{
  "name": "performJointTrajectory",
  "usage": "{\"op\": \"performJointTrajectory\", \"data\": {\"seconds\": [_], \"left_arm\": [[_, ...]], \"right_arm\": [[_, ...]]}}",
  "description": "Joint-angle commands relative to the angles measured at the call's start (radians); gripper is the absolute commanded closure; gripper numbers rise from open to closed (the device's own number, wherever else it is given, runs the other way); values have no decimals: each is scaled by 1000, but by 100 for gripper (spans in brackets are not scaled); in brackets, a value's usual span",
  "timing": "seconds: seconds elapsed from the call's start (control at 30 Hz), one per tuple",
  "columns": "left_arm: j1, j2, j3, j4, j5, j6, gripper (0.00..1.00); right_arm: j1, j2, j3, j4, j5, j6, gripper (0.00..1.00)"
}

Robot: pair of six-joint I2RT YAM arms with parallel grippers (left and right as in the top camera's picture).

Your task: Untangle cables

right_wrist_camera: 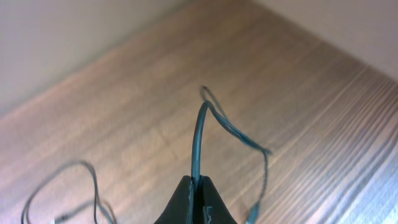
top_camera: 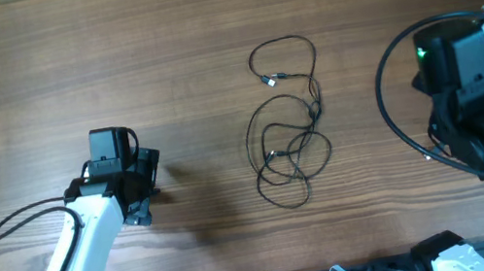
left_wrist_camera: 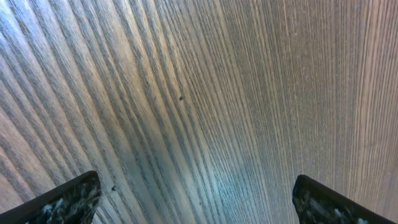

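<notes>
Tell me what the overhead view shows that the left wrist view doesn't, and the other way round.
Overhead only: the tangled cables mid-table, the left arm and the right arm. Left wrist only: a close look at the left end effector, its fingertips spread wide over bare wood with nothing between them. Both: the wood-grain table.

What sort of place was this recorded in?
Probably a robot lab workbench: a left arm and a right arm mounted at one wood-grain table, with a tangle of thin cables laid between them.
</notes>
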Motion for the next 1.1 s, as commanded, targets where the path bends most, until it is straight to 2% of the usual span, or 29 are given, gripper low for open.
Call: {"op": "performJointTrajectory", "data": {"seconds": [0.0,0.13,0.2,0.23,0.27,0.3,0.37,0.47,0.53,0.63,0.7,0.73,0.77,0.8,0.83,0.9,1.0,1.07], "left_arm": [[-4,0,0,7,1,-14,0],[-4,0,0,31,1,-14,0],[-4,0,0,55,1,-14,0],[-4,0,0,65,1,-14,0],[-4,0,0,65,1,-14,0],[-4,0,0,64,1,-14,0],[-4,0,0,63,5,-14,0],[-4,0,0,29,19,-14,0],[-4,0,0,12,19,-14,0],[-4,0,0,11,19,-14,0],[-4,0,0,11,19,-14,0],[-4,0,0,11,19,-14,0],[-4,0,0,13,19,-14,0],[-4,0,0,16,19,-14,0],[-4,0,0,21,19,-14,0],[-4,0,0,22,19,-14,0],[-4,0,0,19,19,-14,0],[-4,0,0,19,19,-14,0]], "right_arm": [[3,35,1,-45,-91,72,95],[3,46,1,-61,-115,76,95],[2,51,1,-40,-189,75,95],[2,58,1,-39,-206,75,89],[2,71,1,-42,-201,73,73],[2,87,1,-42,-193,74,30],[2,117,1,-40,-194,81,0],[0,192,1,-27,-171,182,0],[-16,253,1,28,-197,174,0],[-38,351,1,95,-252,15,0],[-38,409,1,141,-374,-175,0],[-39,442,1,140,-460,-182,0],[-42,466,1,127,-516,-125,0],[-44,502,0,94,-562,17,0],[-43,544,0,41,-565,237,1],[-43,613,0,-4,-570,542,0],[-43,684,0,2,-582,833,0],[-43,697,-1,11,-607,963,0]]}}
